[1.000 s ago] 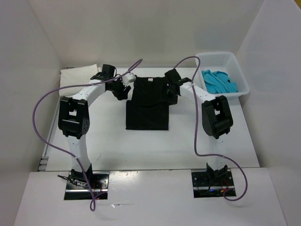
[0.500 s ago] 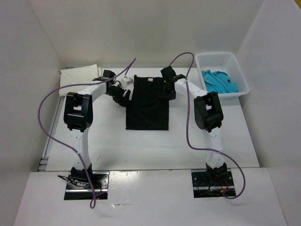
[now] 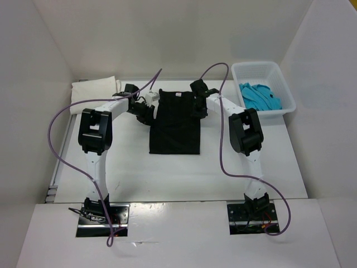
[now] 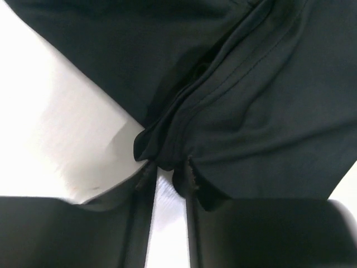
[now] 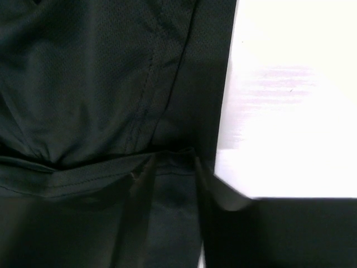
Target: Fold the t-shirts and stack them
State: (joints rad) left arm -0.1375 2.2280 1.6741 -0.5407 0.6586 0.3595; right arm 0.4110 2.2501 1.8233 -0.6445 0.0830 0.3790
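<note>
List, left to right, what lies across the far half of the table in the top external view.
cream-white t-shirt → left claw → black t-shirt → right claw → white basket holding the turquoise t-shirt

Black t-shirt [image 3: 174, 125] — matt, soft cloth

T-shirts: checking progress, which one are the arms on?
The black t-shirt, mid-table, left gripper and right gripper at its sides; cream t-shirt lies far left, turquoise t-shirt in the basket.
</note>
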